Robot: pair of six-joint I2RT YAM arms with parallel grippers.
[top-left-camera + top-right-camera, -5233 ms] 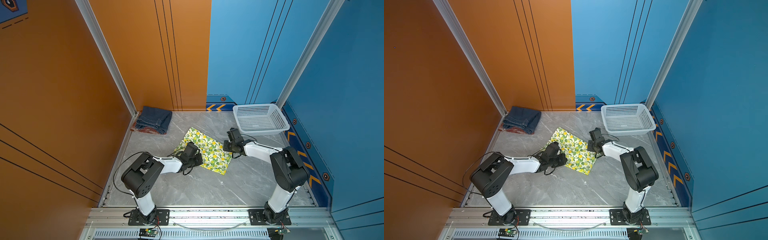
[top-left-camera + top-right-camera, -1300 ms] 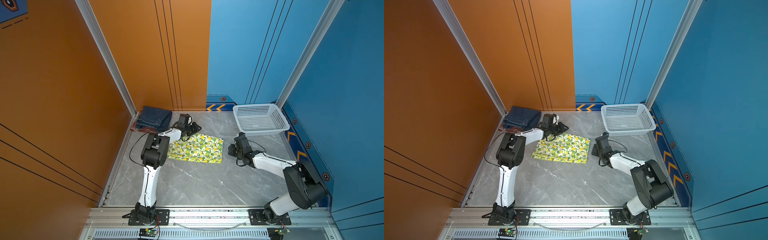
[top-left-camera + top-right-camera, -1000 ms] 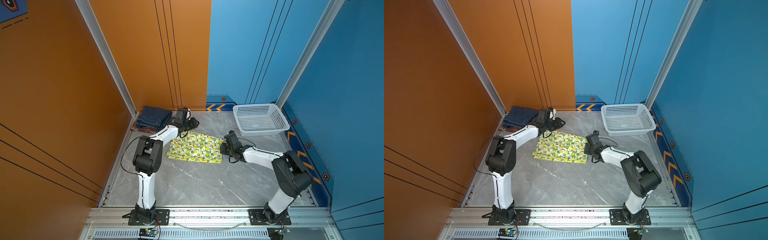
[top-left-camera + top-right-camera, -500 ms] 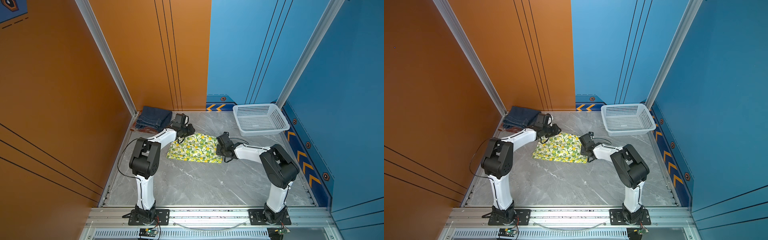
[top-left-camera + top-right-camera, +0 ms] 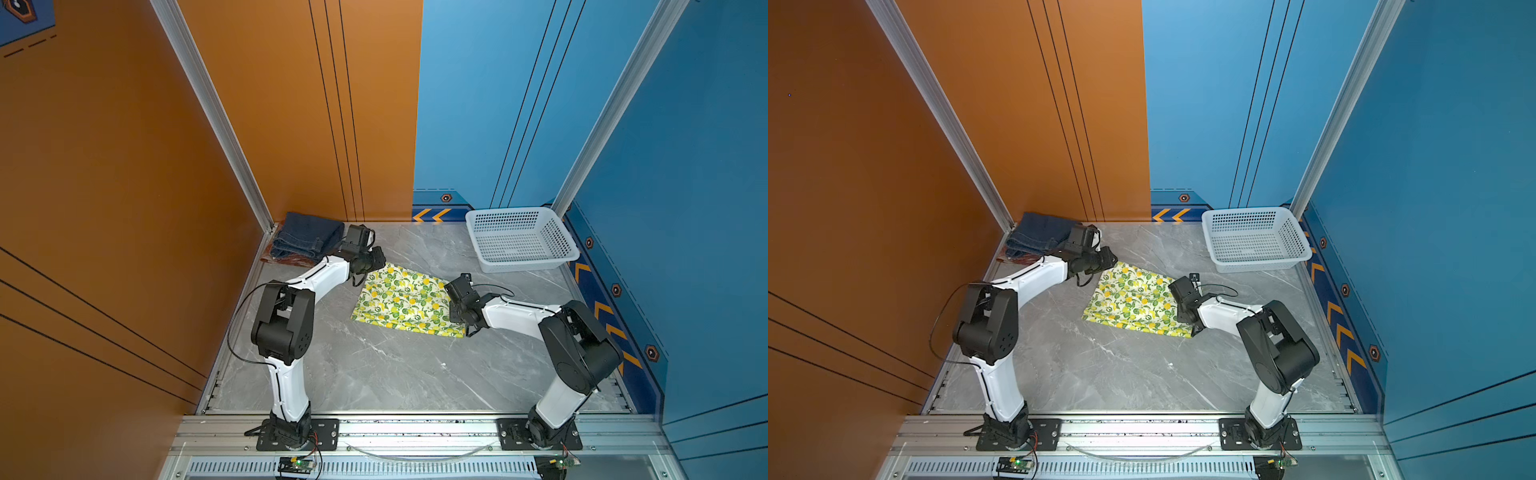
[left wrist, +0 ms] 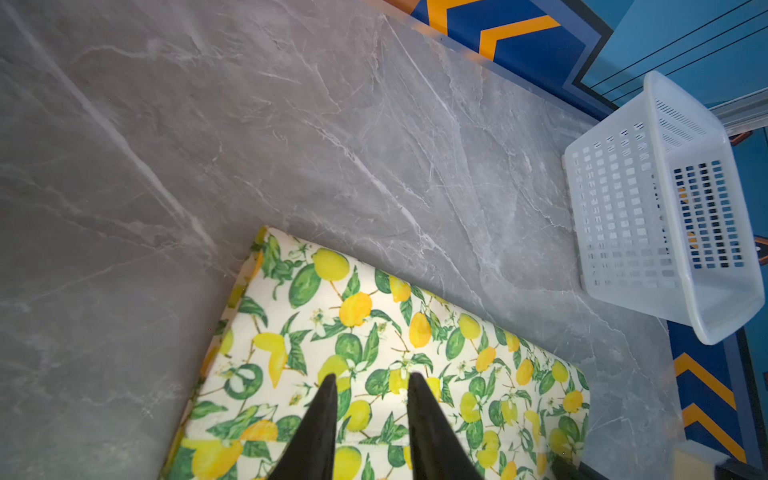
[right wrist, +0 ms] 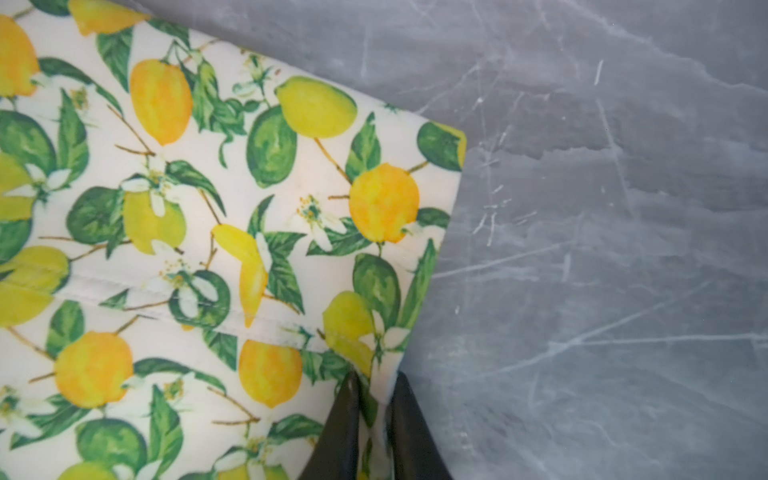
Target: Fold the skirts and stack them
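Note:
The lemon skirt [image 5: 403, 299] [image 5: 1133, 303] lies folded flat mid-table. My right gripper [image 5: 452, 311] [image 7: 374, 376] is shut on that skirt's right edge, with a strip of cloth pinched between the fingers. My left gripper [image 5: 376, 261] [image 6: 371, 376] sits at the skirt's far left corner, jaws apart over flat cloth [image 6: 415, 332] and nothing bunched between them. The folded denim skirt [image 5: 307, 239] [image 5: 1038, 232] rests on the plaid skirt [image 5: 291, 261] in the far left corner.
A white perforated basket [image 5: 528, 266] [image 5: 1258, 266] [image 6: 665, 208] stands at the far right, against the blue wall. Orange and blue walls close in the grey marble table at the left, back and right. A metal rail runs along the front edge.
My right gripper has reached the lemon skirt's right edge, shut on it and drawn it slightly right and nearer. The left gripper has risen and moved to the far left corner, jaws now part open.

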